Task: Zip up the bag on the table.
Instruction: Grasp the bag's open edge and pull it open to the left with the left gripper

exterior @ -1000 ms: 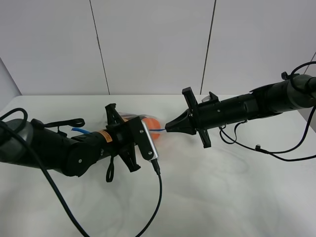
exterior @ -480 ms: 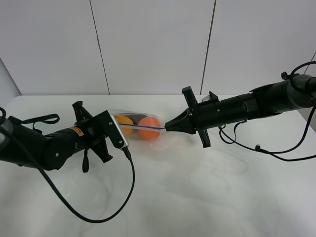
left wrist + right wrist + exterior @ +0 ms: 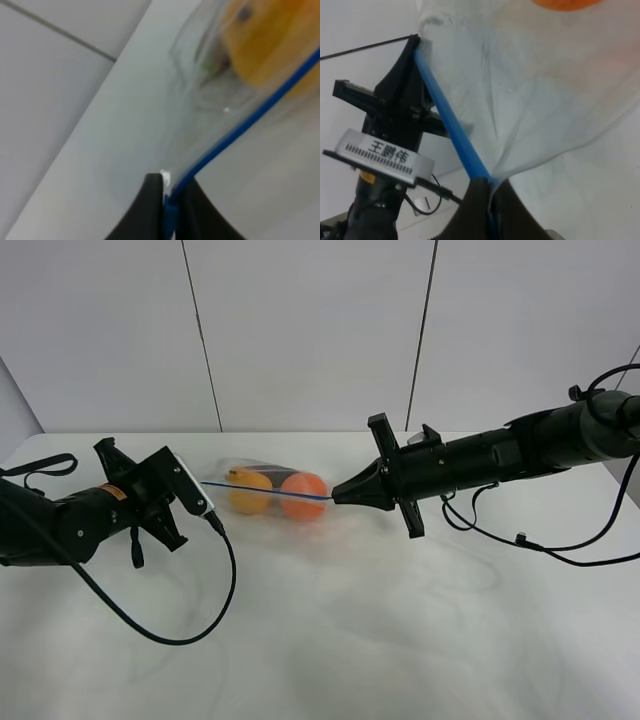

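The bag (image 3: 268, 490), clear plastic with two orange-yellow fruits inside, lies stretched on the table (image 3: 400, 640) between my two grippers. Its thin blue zip strip (image 3: 290, 495) runs taut from one gripper to the other. My left gripper (image 3: 203, 483) is shut on the strip's left end; the left wrist view shows the strip (image 3: 235, 135) pinched between the black fingertips (image 3: 152, 200). My right gripper (image 3: 337, 498) is shut on the strip's right end, and the right wrist view shows the strip (image 3: 452, 135) entering its fingertips (image 3: 477, 195) with one fruit (image 3: 565, 4) beyond.
A black cable (image 3: 200, 610) loops from the left arm across the table's front left. Another black cable (image 3: 540, 540) trails from the right arm over the table's right side. A white panelled wall (image 3: 310, 330) stands behind the table.
My left gripper has slid leftward along the blue zip strip, from over the fruits to the bag's left end, uncovering both fruits. The right gripper has held still on the strip's right end.
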You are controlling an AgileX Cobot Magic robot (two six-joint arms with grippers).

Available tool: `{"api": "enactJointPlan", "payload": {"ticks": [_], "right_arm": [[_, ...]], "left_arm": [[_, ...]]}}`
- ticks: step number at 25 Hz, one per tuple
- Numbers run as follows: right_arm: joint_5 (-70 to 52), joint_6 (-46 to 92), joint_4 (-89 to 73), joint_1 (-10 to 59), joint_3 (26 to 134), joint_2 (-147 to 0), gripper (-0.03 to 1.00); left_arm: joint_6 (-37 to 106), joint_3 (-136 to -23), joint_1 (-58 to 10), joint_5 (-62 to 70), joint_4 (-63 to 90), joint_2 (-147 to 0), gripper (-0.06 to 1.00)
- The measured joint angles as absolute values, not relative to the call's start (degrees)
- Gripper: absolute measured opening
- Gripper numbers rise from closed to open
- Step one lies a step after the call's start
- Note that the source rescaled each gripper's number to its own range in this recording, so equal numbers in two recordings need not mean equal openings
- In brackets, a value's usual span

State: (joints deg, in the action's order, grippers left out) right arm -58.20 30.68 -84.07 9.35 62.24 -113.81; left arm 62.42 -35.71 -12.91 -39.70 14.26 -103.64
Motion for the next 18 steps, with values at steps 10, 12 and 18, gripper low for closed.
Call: {"api": "enactJointPlan", "payload": {"ticks": [10,12,18], "right_arm": [[-58.6,30.7,-84.2,9.3,62.3,-113.8,0.0],[-58.6,30.7,-84.2,9.3,62.3,-113.8,0.0],[-58.6,30.7,-83.8,9.3,62.3,-113.8,0.0]], "left_arm": [[61.7,-35.4,-9.3,-39.6,14.0,-103.6,0.0],[61.7,-35.4,-9.2,-39.6,13.7,-103.6,0.0],[53.4,-35.4,-9.2,-39.8,12.9,-103.6,0.07]]}}
